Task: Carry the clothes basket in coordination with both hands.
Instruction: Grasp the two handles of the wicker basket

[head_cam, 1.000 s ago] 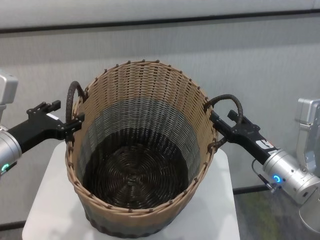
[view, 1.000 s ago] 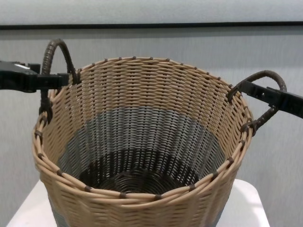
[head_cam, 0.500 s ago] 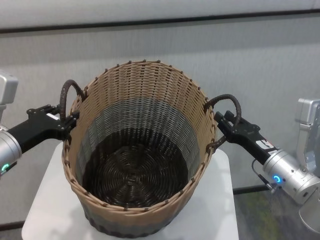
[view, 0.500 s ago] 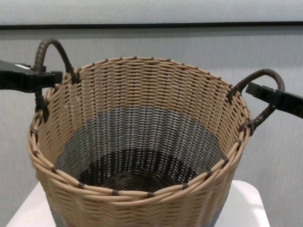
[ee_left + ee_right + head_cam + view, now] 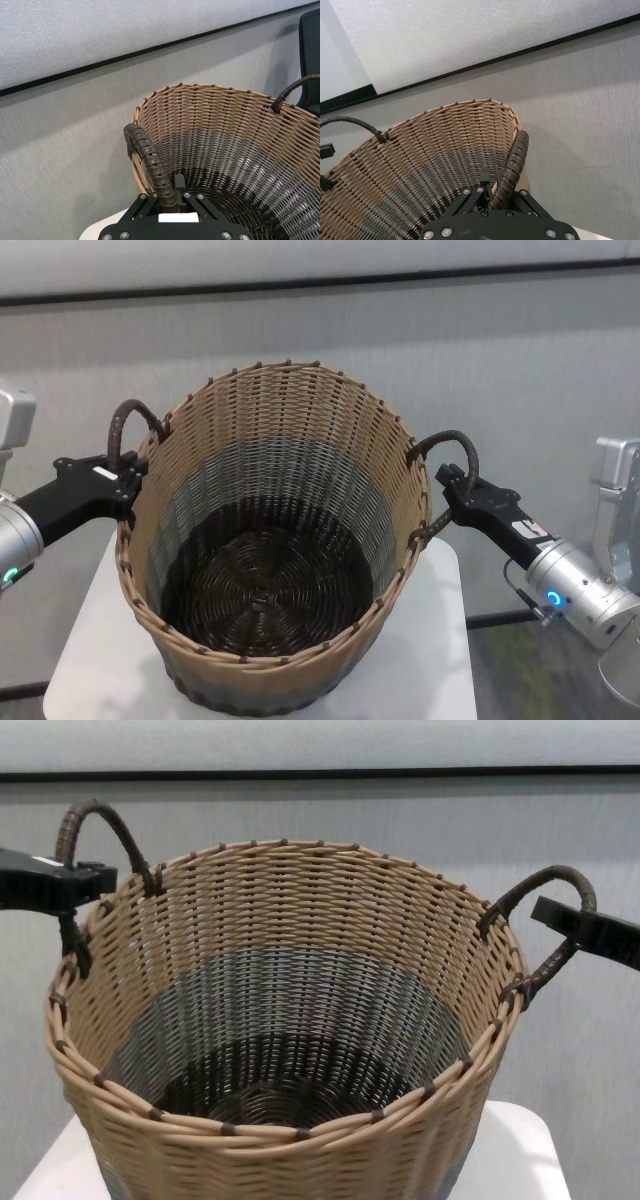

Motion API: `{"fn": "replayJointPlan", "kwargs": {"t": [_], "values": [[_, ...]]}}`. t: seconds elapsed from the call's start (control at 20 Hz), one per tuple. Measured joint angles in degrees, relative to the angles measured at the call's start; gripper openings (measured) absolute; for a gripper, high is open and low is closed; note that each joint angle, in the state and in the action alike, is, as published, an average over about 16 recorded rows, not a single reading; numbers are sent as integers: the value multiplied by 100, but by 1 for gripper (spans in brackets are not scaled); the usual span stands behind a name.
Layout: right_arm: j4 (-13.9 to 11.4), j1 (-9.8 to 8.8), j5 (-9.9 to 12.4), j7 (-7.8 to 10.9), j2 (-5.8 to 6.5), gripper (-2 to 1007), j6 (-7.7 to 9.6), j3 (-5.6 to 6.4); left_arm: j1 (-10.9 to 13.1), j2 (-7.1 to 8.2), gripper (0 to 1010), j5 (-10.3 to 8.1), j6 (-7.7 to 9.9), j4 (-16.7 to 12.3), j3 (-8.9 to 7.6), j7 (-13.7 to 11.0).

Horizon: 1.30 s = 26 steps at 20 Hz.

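Observation:
The clothes basket [image 5: 270,540] stands on a white table [image 5: 85,640], its inside empty. My left gripper [image 5: 128,480] is shut on the basket's left loop handle [image 5: 125,425], right beside the rim. The left wrist view shows that handle [image 5: 147,162] running down between the fingers. My right gripper [image 5: 448,485] is shut on the right loop handle [image 5: 455,445]. The right wrist view shows this handle [image 5: 514,157] held between the fingers. In the chest view, the left gripper [image 5: 85,885] and the right gripper [image 5: 545,910] flank the basket [image 5: 290,1020]. The base touches the table.
A grey wall with a dark stripe stands close behind the basket. The white table's edges [image 5: 515,1150] show around the basket's base. A black chair [image 5: 311,55] stands beyond the basket's far side. Grey carpet shows at the lower right.
The basket has shifted to my left and its near rim has stayed at about the same height. Both grippers' tips now sit farther out from the basket wall, at the handles.

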Motion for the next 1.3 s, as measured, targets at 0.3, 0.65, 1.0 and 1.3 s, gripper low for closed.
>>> {"fn": "replayJointPlan", "kwargs": {"t": [0.3, 0.65, 1.0, 1.3], "values": [[0, 0, 1, 0, 0, 94, -1, 0, 0, 0, 47, 0, 0, 0, 0, 0], [0, 0, 1, 0, 0, 93, -3, 0, 0, 0, 1, 0, 0, 0, 0, 0], [0, 0, 1, 0, 0, 93, -3, 0, 0, 0, 0, 0, 0, 0, 0, 0], [-4, 0, -1, 11, 2, 93, -1, 0, 2, -5, 0, 6, -3, -1, -3, -7]]}}
